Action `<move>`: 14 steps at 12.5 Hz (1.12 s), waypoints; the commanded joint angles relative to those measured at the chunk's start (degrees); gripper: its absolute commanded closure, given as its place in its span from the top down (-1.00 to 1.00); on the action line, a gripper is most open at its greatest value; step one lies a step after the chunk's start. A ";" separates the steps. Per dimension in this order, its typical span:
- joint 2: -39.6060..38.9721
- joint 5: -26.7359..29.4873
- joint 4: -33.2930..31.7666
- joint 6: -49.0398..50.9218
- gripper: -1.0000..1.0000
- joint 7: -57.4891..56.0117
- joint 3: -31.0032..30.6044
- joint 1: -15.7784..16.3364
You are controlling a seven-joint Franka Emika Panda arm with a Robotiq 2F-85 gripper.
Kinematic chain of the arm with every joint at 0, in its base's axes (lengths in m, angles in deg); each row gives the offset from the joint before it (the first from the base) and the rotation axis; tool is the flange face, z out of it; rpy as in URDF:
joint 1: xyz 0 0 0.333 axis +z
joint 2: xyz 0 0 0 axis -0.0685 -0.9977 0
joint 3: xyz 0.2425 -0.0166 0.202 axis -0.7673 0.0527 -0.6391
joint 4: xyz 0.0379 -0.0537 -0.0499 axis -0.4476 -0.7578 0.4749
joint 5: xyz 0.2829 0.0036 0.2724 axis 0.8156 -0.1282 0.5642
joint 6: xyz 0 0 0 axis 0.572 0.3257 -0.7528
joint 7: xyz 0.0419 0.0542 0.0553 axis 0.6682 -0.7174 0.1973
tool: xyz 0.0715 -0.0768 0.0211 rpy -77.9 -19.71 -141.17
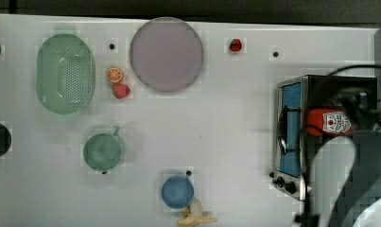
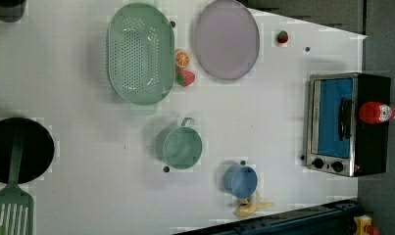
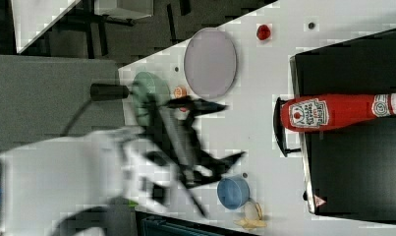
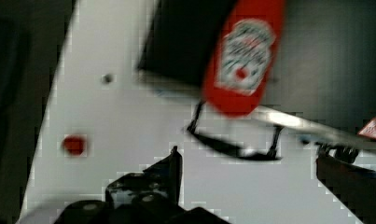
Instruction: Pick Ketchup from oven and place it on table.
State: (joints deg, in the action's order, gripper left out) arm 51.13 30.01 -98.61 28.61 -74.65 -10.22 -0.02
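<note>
White desk (image 1: 216, 123) fills the scene under dim surroundings. Above it in the right view, the tool (image 3: 225, 132) hangs with its jaws spread wide, holding nothing, well apart from the ketchup (image 3: 333, 112). That red bottle lies on its side on the black top of the oven (image 2: 349, 125), near its front edge above the door handle. Just beside the desk's near edge sits a blue bowl (image 1: 177, 191).
</note>
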 commanded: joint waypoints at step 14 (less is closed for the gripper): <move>-23.41 13.13 7.05 -7.63 1.00 1.65 4.23 -4.89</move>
State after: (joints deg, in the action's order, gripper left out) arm 26.89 41.39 -94.13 21.14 -74.18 -6.21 -3.89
